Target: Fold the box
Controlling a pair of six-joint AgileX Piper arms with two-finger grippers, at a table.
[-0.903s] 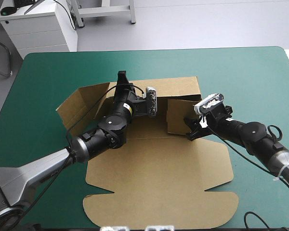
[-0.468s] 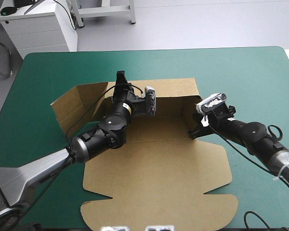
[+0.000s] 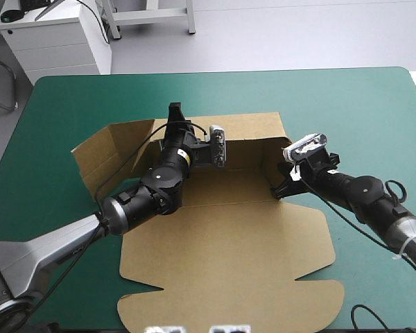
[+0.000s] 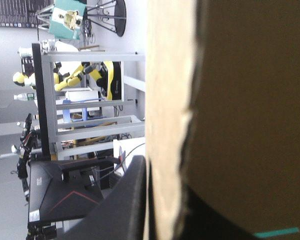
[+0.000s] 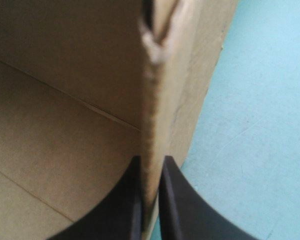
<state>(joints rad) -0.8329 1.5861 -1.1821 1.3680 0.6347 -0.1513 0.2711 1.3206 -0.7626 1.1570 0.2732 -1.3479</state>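
The brown box lies in the middle of the teal-green table, its wide lid flat toward the front edge. The back wall stands raised. My left gripper is shut on that wall's top edge near its left end, and the board's edge runs up between the black fingers. A side flap hangs outward at the left. My right gripper is shut on the upright right wall, with one finger outside and the other inside the tray.
The teal-green cover shows on all sides of the box. The lid's front flaps reach close to the table's front edge. My left arm lies across the box's left half.
The right wall, earlier leaning inward over the base, now stands upright in my right gripper. The left flap has swung outward and the sheet has shifted slightly left.
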